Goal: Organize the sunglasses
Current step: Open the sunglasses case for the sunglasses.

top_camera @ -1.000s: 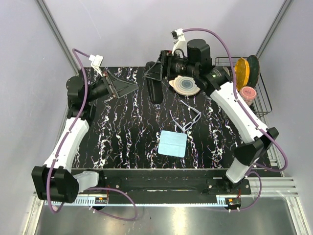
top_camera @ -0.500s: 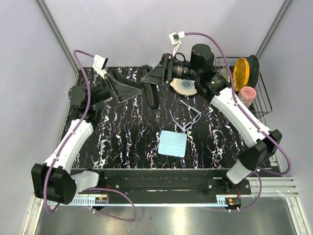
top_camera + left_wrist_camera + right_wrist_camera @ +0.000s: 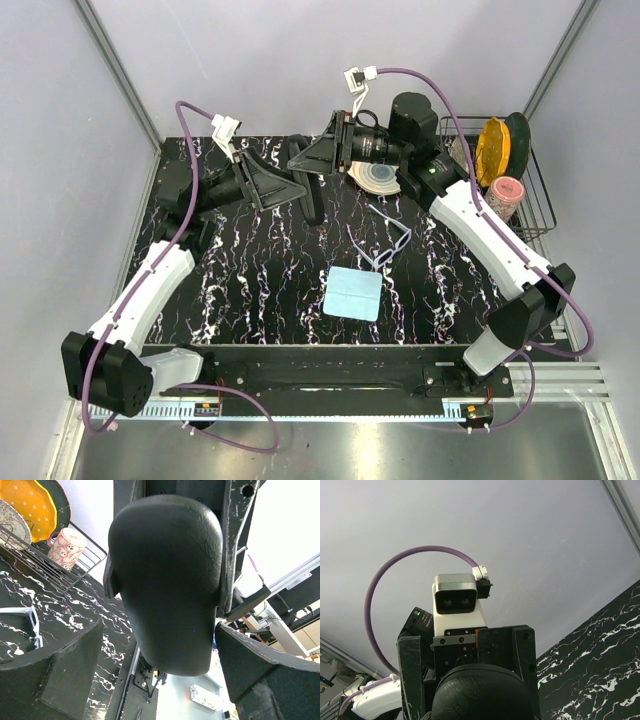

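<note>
Lying on the black marbled desk: slim sunglasses, thin whitish-silver frame.
Top view: right end effector clamps a black oblong case at the rear, well apart from the sunglasses.
Left wrist view: left end effector, spread wide and empty, flanks that case; one frame corner shows.
Right wrist view: case top only.

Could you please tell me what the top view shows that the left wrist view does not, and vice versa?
Only the top view shows the cloth and the whole table. Only the left wrist view shows the case close up, its shell grained, framed by the left gripper's open jaws, with the room beyond the table. Both show the case held up by the right gripper, the sunglasses on the table, and the rack with its orange plate and cup.
</note>
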Available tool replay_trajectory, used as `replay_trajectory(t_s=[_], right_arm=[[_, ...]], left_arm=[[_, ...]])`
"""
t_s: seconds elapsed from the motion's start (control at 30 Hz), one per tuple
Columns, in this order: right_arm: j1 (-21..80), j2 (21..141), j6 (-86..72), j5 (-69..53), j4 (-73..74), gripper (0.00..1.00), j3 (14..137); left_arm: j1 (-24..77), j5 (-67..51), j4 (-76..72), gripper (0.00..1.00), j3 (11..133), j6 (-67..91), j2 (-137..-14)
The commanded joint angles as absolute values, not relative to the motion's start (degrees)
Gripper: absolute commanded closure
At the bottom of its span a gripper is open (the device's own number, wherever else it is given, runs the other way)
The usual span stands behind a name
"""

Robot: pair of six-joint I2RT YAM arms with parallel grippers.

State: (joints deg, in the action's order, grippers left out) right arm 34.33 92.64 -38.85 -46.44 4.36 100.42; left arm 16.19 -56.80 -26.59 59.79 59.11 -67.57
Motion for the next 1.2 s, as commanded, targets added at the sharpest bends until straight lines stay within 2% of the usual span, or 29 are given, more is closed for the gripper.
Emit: replay_trajectory(t_s=[0.0, 0.13, 0.23, 0.27, 0.33, 0.43, 0.53, 0.73, 0.87, 1.0, 1.17], right_arm=[[34.19, 89.39, -39.73, -48.69, 0.62, 0.96, 99.67], [34.19, 88.95, -40.08, -48.69, 0.53, 0.98, 98.88], [34.19, 88.77, -40.08, -49.22, 0.53, 1.00, 98.88], [34.19, 88.60, -40.17, -49.48, -1.30, 1.00, 98.79], [34.10, 88.33, -40.34, -50.71, -1.32, 1.00, 98.96], [34.19, 87.89, -40.25, -53.17, -1.32, 1.00, 99.23], [34.19, 87.19, -40.08, -56.24, -1.32, 1.00, 99.23], [34.19, 85.26, -39.81, -60.20, -1.41, 1.00, 98.26], [34.19, 84.20, -40.25, -61.52, -1.58, 1.00, 97.91], [34.19, 83.41, -40.43, -63.80, -1.93, 1.00, 97.65], [34.10, 81.74, -40.61, -65.92, -2.55, 1.00, 96.86]], left_arm=[[16.35, -56.25, -34.35, 0.07, 61.79, 62.57, -68.90], [16.52, -57.21, -37.52, 0.21, 62.23, 64.42, -70.13], [16.52, -58.53, -41.56, 0.45, 61.79, 66.79, -70.75], [16.52, -58.97, -43.14, 0.61, 61.18, 67.75, -70.93], [16.52, -60.37, -47.89, 0.74, 60.91, 70.48, -71.54], [16.52, -62.39, -55.26, 0.87, 60.56, 74.96, -72.59], [16.44, -64.15, -66.77, 0.92, 60.21, 82.25, -74.35], [16.00, -67.92, -88.32, 0.93, 61.61, 98.16, -79.18], [15.65, -70.22, -87.89, 0.93, 61.53, 96.87, -78.40], [14.77, -72.51, -81.40, 0.94, 60.12, 91.86, -76.29], [11.87, -74.09, -72.37, 1.00, 58.27, 85.54, -72.95]])
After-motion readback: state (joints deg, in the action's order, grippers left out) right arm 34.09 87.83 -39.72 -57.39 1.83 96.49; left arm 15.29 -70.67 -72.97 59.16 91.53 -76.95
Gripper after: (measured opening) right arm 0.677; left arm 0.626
